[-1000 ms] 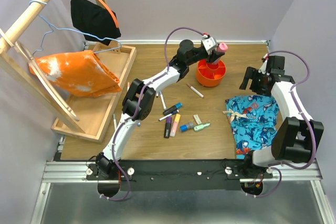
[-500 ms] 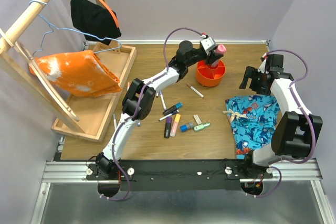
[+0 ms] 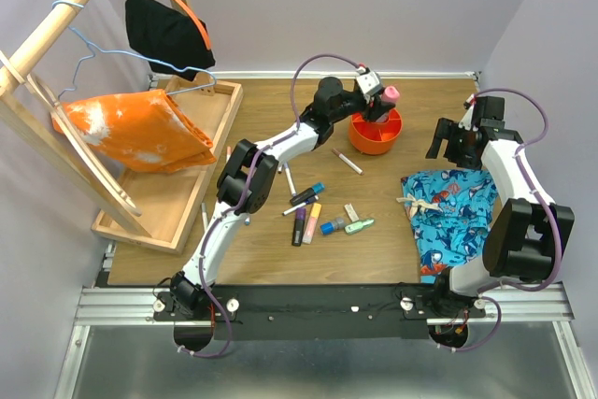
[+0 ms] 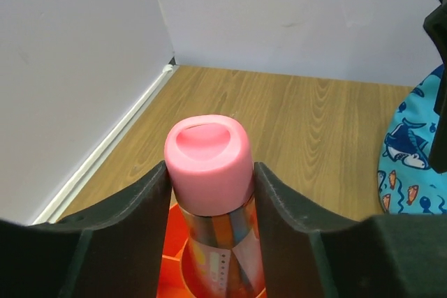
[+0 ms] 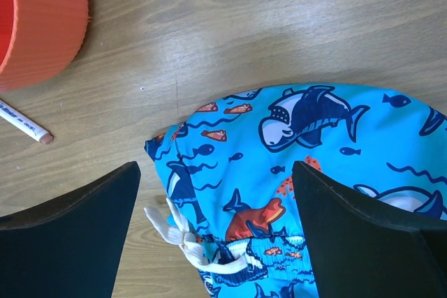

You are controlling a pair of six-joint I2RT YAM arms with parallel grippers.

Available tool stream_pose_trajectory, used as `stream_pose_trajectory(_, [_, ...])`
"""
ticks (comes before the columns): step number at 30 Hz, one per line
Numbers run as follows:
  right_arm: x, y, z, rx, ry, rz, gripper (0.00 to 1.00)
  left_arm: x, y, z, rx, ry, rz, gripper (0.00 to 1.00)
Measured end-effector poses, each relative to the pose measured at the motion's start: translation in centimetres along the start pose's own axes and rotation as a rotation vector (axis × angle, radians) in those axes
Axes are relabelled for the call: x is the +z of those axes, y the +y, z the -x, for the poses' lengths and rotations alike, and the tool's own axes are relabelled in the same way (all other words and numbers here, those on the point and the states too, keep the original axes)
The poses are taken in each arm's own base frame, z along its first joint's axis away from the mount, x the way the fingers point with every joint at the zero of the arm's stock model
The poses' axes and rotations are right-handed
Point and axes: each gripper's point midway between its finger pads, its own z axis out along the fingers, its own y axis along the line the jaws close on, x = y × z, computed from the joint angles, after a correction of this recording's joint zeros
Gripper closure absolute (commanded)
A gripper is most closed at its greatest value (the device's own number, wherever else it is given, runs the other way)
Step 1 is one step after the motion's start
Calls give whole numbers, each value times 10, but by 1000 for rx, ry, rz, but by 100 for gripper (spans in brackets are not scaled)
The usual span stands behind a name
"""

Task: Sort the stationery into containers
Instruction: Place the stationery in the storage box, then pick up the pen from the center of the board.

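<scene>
Well, the left gripper [image 3: 371, 87] has sunk a little in the last moment, and the pink marker [image 4: 208, 155] has gone down with it. From above, its cap now sits lower and closer over the orange pot [image 3: 376, 140] than it did a second ago. The wrist view shows the marker upright, its barrel reaching down inside the pot's red wall. The two dark fingers [image 4: 143, 207] lie against either side of the pink cap. I read that as a grasp on the marker, though I can't tell how firm it is or whether it is starting to ease.

To my eye this one is as good as delivered and only needs letting go.

The right gripper [image 5: 215, 172] has hardly stirred. It hangs with its jaws spread wide and nothing between them, over the blue shark-print cloth [image 5: 314, 144], well apart from the work.

Plenty is left. A white pen [image 3: 347, 162] lies just beside the pot, and a cluster of markers and pens [image 3: 313, 215] sits on the table [image 3: 271, 119] nearer the arms' bases.
</scene>
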Motion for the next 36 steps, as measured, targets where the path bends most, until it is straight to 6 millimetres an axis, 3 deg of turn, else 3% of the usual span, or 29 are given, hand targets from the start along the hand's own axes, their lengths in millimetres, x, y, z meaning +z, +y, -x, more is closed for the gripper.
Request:
stream_pose_trajectory(2, [0,0,0,0,0,0,3,0,0,-2,9,3,-1,9])
stream_pose_trajectory(8, [0,0,0,-1,-2,-1,3,-4,3,-6,37,12,23,3])
stream_pose_trajectory(12, [-4,0,2,-8,-13,1,3,-17,1,-5,26,46,37,4])
stream_pose_trajectory(16, [-13,2,8,-18,-44,6,3,-52,-13,31,28,77,49,3])
stream_pose_trajectory(20, [-21,6,16,-28,-86,21,4,-105,-33,108,113,85,61,7])
stream_pose_trajectory(23, [-20,12,17,-19,-90,55,6,-145,-41,148,169,137,90,14])
stream_pose_trajectory(25, [-18,16,16,-12,-83,76,8,-164,-39,152,160,213,126,19])
stream_pose_trajectory(28, [-10,25,17,6,-54,130,11,-185,-31,129,101,391,183,22])
stream_pose_trajectory(32, [-7,43,26,12,-46,200,11,-221,-26,60,-52,711,263,27])
stream_pose_trajectory(36, [-12,69,29,-35,-53,250,11,-261,-39,-1,-224,978,319,36])
